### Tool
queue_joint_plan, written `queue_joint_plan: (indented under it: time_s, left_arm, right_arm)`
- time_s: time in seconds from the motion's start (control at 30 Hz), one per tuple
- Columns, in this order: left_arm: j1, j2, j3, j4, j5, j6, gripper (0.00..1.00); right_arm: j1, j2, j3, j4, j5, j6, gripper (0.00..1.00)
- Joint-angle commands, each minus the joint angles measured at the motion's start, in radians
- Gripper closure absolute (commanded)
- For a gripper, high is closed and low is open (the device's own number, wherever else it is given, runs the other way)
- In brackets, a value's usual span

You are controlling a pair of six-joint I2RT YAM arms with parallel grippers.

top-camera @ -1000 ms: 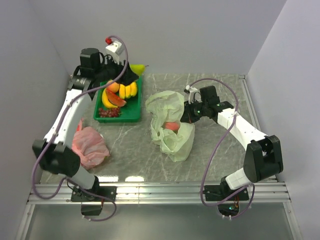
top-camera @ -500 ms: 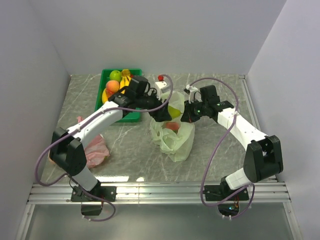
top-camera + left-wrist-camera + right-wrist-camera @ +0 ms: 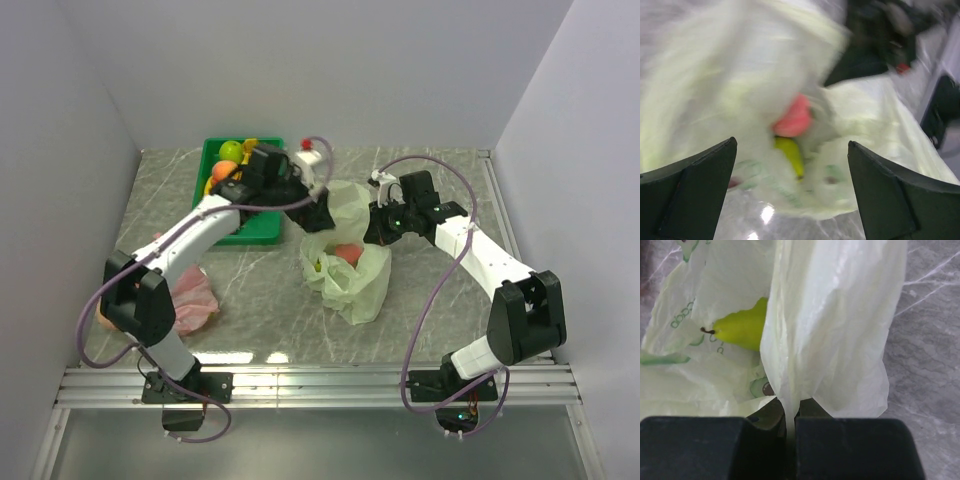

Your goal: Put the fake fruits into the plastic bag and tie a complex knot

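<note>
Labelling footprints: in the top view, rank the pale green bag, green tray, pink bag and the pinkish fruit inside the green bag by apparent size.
1. pale green bag
2. green tray, partly covered, so nearly tied with the first
3. pink bag, also partly hidden
4. pinkish fruit, clearly smallest

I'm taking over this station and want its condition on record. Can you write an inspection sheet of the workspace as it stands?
Surface: grey veined table, glare near the front edge.
Job's things: plastic bag open mid-table, with a pink fruit and a yellow-green fruit inside; other fruits in the green tray.
Clutter: pink bag, crumpled at left.
Grippers: left gripper open and empty above the bag mouth; right gripper shut on the bag's film.
Cables: purple cables loop along both arms; no snag seen.
Surroundings: plain walls, metal rail at the near edge.
</note>
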Motion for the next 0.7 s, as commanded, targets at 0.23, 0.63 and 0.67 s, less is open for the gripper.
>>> queue_joint_plan:
  time_s: [0.23,0.63,0.67]
  left_arm:
    - [0.378,0.086,0.180,0.021,-0.410,-0.240,0.09]
    - [0.421,0.366,0.358,-0.097,-0.829,-0.464,0.18]
    - [0.420,0.377,0.358,-0.094,-0.845,-0.469,0.20]
  right_arm:
    - [0.005,-0.038,0.031,0.005,0.008,-0.034,1.00]
    - [0.006,-0.044,0.013,0.010,0.017,-0.034,1.00]
    - [0.007,-0.044,0.011,0.010,0.017,-0.034,1.00]
